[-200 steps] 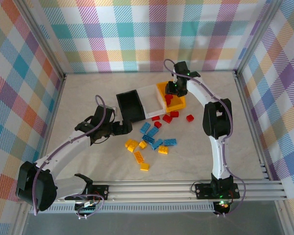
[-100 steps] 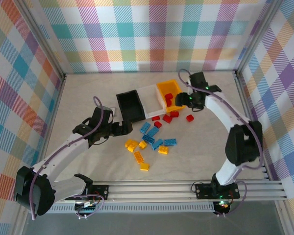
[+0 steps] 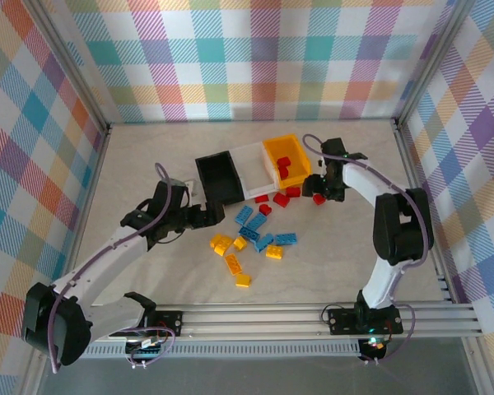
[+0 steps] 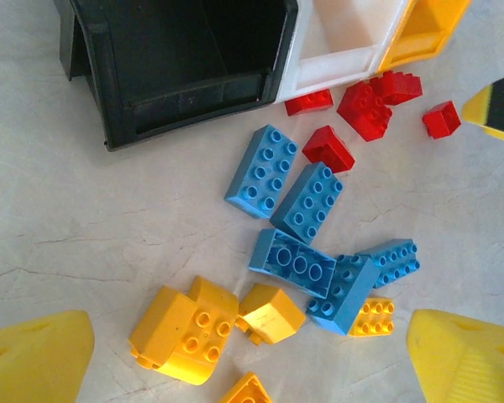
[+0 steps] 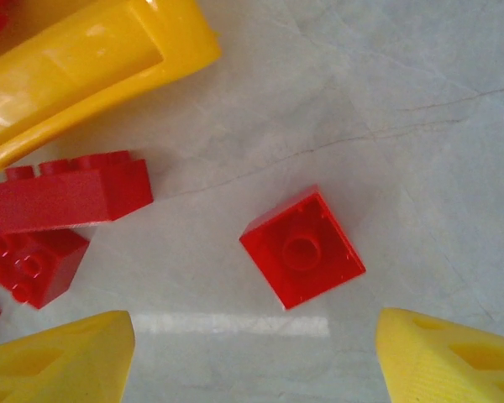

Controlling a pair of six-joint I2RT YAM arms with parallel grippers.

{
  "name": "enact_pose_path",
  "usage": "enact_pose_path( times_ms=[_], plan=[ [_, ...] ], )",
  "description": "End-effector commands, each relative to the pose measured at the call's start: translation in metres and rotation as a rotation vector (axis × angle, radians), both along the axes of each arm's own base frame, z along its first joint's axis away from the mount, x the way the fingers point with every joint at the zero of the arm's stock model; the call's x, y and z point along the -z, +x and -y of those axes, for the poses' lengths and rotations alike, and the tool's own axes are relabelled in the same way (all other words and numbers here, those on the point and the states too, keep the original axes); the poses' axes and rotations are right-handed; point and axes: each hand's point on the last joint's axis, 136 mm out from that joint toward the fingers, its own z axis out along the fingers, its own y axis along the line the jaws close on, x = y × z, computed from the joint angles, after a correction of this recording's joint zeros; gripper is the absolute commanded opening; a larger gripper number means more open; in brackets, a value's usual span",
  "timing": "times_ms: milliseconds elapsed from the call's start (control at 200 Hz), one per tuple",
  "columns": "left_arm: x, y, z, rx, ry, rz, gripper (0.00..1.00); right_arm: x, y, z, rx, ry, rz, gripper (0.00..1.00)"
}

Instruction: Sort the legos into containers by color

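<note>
One red lego (image 5: 302,248), underside up, turned diagonal, under right hand (image 5: 254,359)

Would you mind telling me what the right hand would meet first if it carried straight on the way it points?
Probably the lone red brick, lying on the table between the open fingers of the right hand.

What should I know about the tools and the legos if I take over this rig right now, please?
Left tool: open, empty, near the black bin.
Right tool: open, empty, over a lone red brick beside the orange bin.
Done: a few red bricks lie in the orange bin; the black bin and the white bin look empty.
Left: loose red bricks by the bins, plus all blue bricks and yellow bricks mid-table.
</note>
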Motion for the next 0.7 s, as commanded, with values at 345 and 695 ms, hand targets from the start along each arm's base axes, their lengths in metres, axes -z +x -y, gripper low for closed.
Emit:
enact_pose_path(
  times_ms=[345, 695],
  plan=[
    [0.01, -0.001, -0.004, -0.002, 0.026, -0.017, 0.96, 0.008, 0.024, 0.006, 0.025, -0.07, -0.005, 0.75],
    [0.013, 0.003, -0.005, 0.002, 0.049, -0.025, 0.96, 0.03, 0.033, 0.005, 0.028, -0.074, -0.047, 0.72]
  ],
)
